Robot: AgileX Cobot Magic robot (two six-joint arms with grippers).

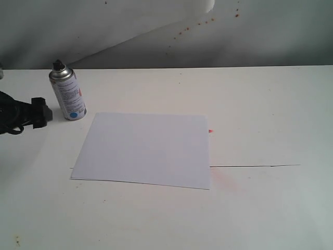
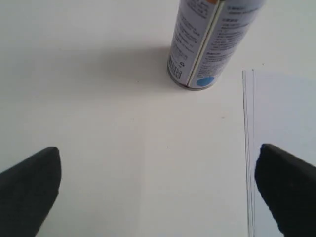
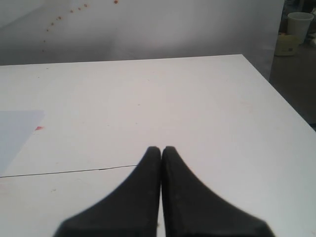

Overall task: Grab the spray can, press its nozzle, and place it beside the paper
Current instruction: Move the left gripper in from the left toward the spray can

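Spray can [image 1: 67, 96] upright beside paper [image 1: 145, 148]

Soft, even light falls on the bright white counter [image 1: 260, 104]; the silver metal spray can [image 2: 207, 39] casts a faint, diffuse shadow. The black fingers [image 2: 29, 192] of the left pincer [image 2: 159, 149] look blurred.

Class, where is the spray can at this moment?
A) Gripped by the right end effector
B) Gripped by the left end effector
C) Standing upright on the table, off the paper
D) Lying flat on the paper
C: the spray can stands upright on the table beside the paper; the left end effector is open, empty.
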